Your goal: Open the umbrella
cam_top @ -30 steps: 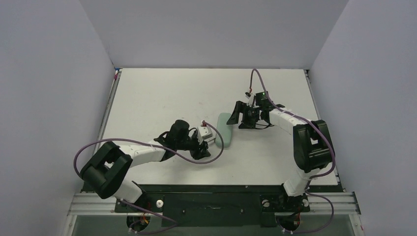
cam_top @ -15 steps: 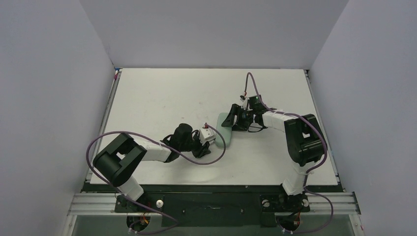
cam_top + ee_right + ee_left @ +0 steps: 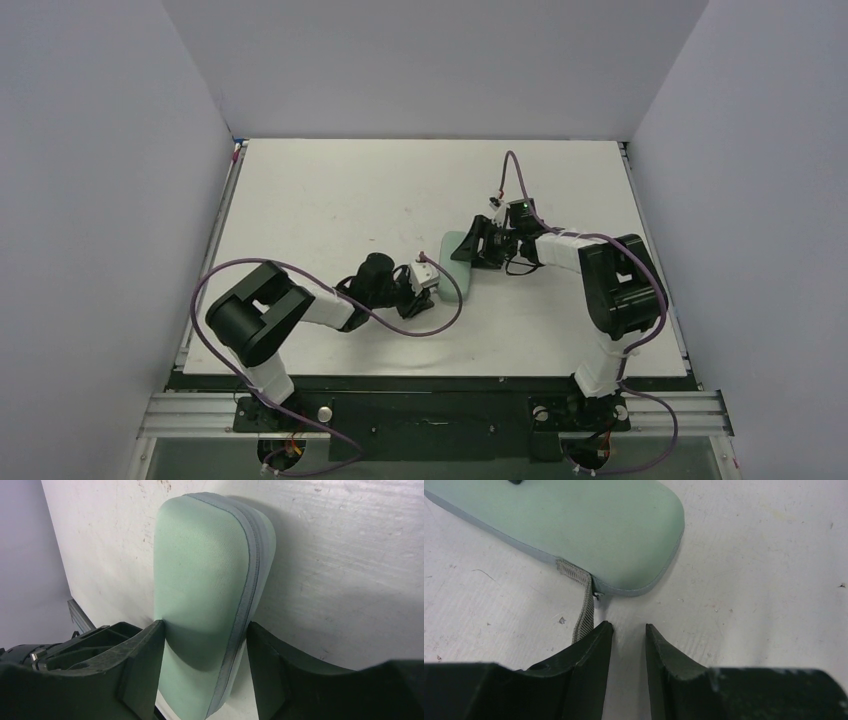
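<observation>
Just short of the near rounded end of the umbrella, find the left gripper, jaws a narrow slit apart and empty, with the grey strap just beside one finger. Between both grippers, see the umbrella lying flat in its pale green sleeve; at its far end, find the right gripper straddling the sleeve, pads at both edges, but cannot tell whether truly clamped. Beware pinching only the strap or bare table nearside, and expect a shallow far-end hold to let the smooth sleeve slide or swing.
</observation>
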`<action>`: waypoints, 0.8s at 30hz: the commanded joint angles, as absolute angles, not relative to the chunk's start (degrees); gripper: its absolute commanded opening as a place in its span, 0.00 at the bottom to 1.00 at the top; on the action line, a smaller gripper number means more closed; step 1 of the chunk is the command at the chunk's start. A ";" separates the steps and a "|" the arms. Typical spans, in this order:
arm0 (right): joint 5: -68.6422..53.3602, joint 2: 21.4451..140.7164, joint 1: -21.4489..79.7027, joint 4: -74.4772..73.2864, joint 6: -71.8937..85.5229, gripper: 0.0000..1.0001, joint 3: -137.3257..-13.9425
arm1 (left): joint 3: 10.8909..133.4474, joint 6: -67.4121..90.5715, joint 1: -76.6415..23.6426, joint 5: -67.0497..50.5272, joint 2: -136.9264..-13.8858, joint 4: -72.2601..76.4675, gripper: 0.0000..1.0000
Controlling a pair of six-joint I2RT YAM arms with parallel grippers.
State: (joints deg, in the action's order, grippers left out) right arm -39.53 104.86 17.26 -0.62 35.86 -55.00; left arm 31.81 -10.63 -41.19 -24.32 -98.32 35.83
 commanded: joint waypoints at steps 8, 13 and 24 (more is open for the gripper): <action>-36.97 104.07 17.59 -4.63 32.00 0.37 -50.00 | 34.20 -13.56 -42.13 -23.90 -101.94 40.74 0.28; -36.92 104.07 17.38 -2.42 33.99 0.31 -49.15 | 35.46 -14.13 -42.96 -25.87 -102.95 40.74 0.26; -36.56 102.93 16.83 3.56 39.15 0.13 -45.88 | 35.29 -13.36 -44.97 -24.99 -103.59 40.27 0.04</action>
State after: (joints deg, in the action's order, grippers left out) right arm -41.08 102.76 16.84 5.45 38.00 -49.39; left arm 34.09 -12.86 -43.40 -24.21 -102.43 40.29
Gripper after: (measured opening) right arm 0.509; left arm 0.103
